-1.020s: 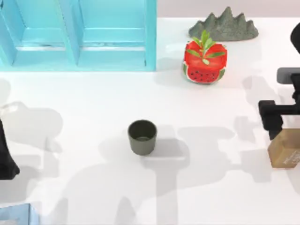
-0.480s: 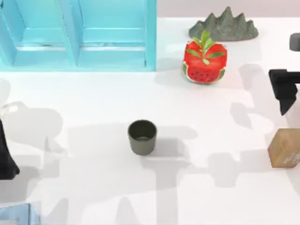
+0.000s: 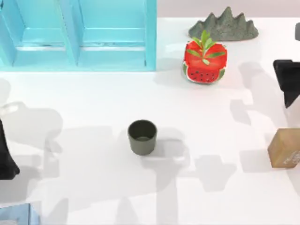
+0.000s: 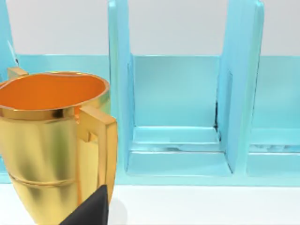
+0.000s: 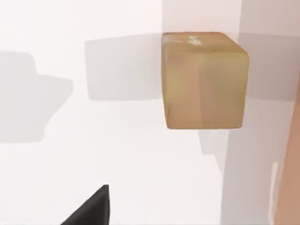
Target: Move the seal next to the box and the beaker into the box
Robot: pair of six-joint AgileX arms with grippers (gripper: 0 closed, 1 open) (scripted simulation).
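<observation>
Seal (image 3: 284, 148) at right edge, right tool (image 3: 287, 86) above it, grip unclear, beaker (image 3: 142, 137) mid-table.

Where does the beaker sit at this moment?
In the top view the beaker stands upright mid-table, left of the seal and nearer than the blue box.

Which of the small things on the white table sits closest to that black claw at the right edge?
The seal, the tan wooden-looking block just below the right gripper. The beaker stands mid-table and the watermelon pot sits farther back.
</observation>
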